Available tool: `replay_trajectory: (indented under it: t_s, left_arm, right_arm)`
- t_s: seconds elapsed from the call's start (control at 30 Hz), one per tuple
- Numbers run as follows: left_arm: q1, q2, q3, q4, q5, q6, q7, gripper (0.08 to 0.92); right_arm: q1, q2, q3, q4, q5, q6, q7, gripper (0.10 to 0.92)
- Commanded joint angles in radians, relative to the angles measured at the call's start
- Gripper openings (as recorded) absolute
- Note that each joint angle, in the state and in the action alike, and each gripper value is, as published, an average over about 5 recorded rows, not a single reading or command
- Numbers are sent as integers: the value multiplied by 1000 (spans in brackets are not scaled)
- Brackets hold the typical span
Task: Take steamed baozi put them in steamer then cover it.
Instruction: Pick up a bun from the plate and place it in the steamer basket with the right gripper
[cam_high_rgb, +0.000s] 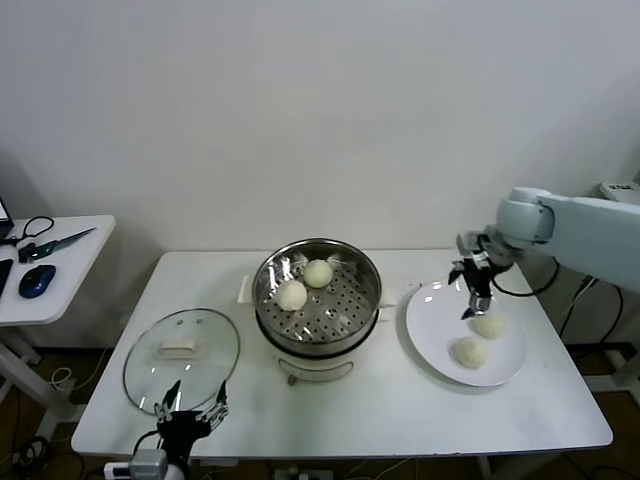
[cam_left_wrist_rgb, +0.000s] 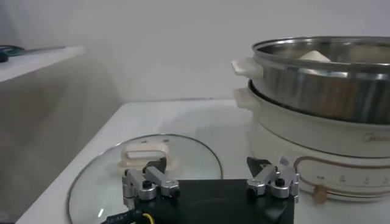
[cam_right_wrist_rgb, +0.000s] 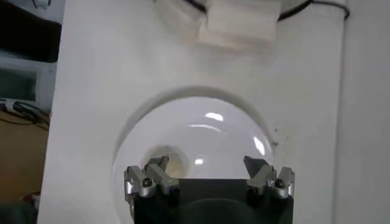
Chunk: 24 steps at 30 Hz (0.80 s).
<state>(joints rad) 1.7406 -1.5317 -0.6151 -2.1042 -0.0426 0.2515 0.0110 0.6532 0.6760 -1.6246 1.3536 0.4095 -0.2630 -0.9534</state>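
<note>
Under the right gripper (cam_right_wrist_rgb: 208, 176), spread wide above the white plate (cam_high_rgb: 432, 335), 2 baozi (cam_high_rgb: 479, 339) are lying there, just nearer; 2 are sitting inside the steamer (cam_high_rgb: 317, 297). Far left, the left gripper (cam_high_rgb: 190, 416) is hanging released beside the cover (cam_high_rgb: 181, 358).

Steamer (cam_high_rgb: 318, 300), uncovered, at frame centre; two steamed baozi (cam_high_rgb: 304, 284) fill its upper-left floor, the lower right bare. Bare bench (cam_high_rgb: 400, 400) runs along the lower edge. Cover (cam_high_rgb: 181, 360) occupies lower left, plate (cam_high_rgb: 430, 330) centre right; right end effector (cam_high_rgb: 472, 296), fingers spread, hangs above that plate.
</note>
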Motion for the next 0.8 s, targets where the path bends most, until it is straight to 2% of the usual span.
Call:
replay_trajectory:
  t_s: [0.03, 0.3, 0.8]
  left_arm:
    - [4, -2, -3, 5, 1, -1, 0, 823]
    - [5, -1, -9, 10, 0, -1, 1, 823]
    - [5, 1, -6, 12, 3, 1, 1, 823]
  right_arm:
    - [-262, -84, 165, -36, -153, -3, 8, 823]
    - [-395, -41, 271, -100, -183, -19, 33, 823]
    - [-425, -8, 294, -139, -210, -26, 44, 817]
